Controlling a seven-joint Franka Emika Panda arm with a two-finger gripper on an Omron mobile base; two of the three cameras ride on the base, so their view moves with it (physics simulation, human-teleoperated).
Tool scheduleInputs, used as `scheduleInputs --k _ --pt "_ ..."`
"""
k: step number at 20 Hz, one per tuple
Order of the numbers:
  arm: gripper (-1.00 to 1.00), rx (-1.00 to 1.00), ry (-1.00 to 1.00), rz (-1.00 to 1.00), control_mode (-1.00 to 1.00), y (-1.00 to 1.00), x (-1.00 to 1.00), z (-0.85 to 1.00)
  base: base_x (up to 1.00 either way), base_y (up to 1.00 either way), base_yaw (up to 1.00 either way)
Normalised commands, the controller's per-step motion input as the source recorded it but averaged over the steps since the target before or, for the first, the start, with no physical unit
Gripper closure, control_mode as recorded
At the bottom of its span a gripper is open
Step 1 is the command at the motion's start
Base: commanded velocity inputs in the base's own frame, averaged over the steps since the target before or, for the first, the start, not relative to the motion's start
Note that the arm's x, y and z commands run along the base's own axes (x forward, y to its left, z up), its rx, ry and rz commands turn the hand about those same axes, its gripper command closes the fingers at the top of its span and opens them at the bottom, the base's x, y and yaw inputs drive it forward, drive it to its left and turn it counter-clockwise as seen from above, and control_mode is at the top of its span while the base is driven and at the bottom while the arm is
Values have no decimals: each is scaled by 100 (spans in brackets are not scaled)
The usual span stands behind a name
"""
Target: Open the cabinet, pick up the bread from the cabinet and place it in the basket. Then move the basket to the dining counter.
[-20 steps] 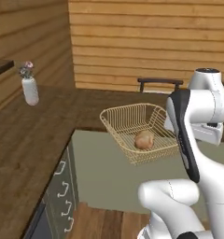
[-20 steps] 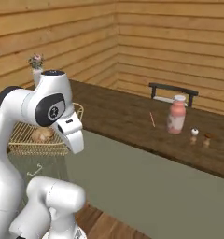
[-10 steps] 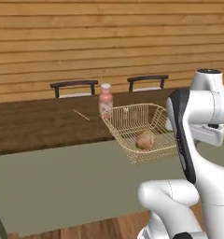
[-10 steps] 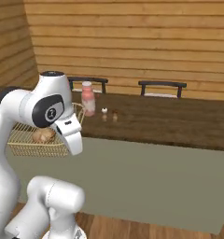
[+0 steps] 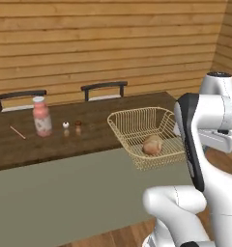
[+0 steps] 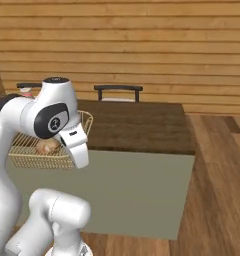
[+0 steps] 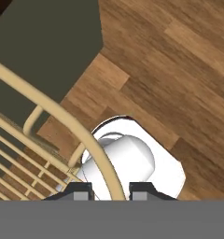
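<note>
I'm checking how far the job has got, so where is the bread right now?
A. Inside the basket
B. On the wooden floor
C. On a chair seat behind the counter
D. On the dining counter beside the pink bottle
A: the bread lies on the mesh bottom of the basket, which the pincer holds by its rim, shut on it, in front of the dining counter.

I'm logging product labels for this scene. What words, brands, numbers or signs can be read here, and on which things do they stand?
None can be read.
The pink bottle on the dining counter: pale band, no legible print.
The basket, the bread and the chairs: no marking.
</note>
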Motion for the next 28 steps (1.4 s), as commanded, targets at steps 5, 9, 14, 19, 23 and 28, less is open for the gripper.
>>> scheduleInputs --k 5,9,14,19,23,28 --pt "100 0 0 0 100 0 0 0 15 -100 14" --pt "100 0 0 0 100 0 0 0 12 -92 43" --pt "100 0 0 0 100 0 0 0 70 -18 17" --pt "100 0 0 0 100 0 0 0 66 0 0" --pt "100 0 0 0 100 0 0 0 53 0 0" --pt "100 0 0 0 100 0 0 0 47 0 0"
